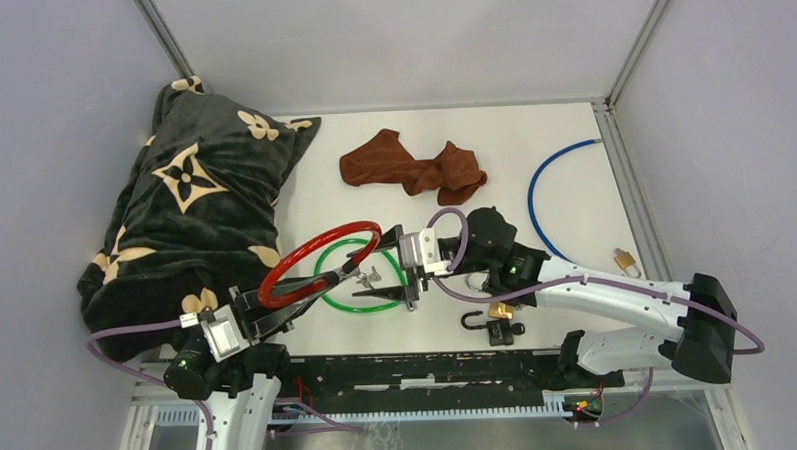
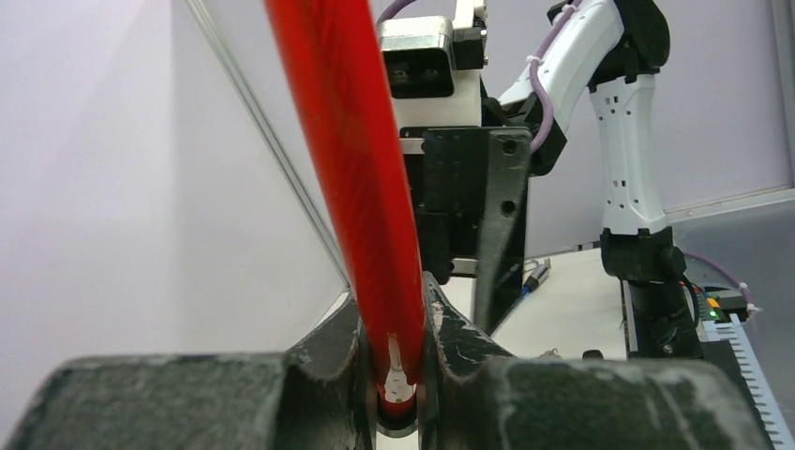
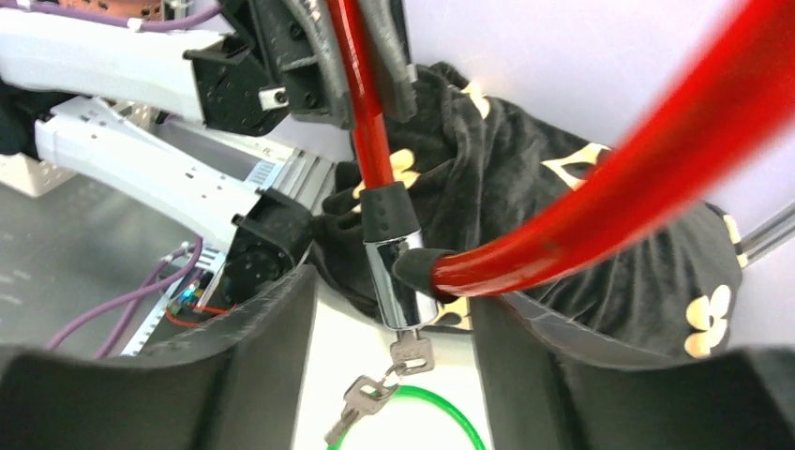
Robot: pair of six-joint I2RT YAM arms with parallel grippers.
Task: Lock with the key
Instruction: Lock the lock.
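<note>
A red cable lock point(image 1: 315, 250) is held up off the table. My left gripper point(image 1: 295, 292) is shut on its cable; in the left wrist view the red cable point(image 2: 361, 187) is pinched between the fingers of that gripper point(image 2: 398, 380). The chrome lock cylinder point(image 3: 398, 281) hangs at the cable's end with a key point(image 3: 411, 352) in its bottom. A second key point(image 3: 361, 398) dangles from the key ring. My right gripper point(image 3: 394, 375) is open, with a finger on each side of the cylinder and key, touching neither. It also shows in the top view point(image 1: 391, 270).
A green cable loop point(image 1: 362, 304) lies on the table under the keys. A black flowered blanket point(image 1: 194, 212) fills the left side. A brown cloth point(image 1: 412, 164) and a blue cable point(image 1: 549, 195) lie at the back. A brass padlock point(image 1: 626, 262) and another padlock point(image 1: 498, 320) lie on the right.
</note>
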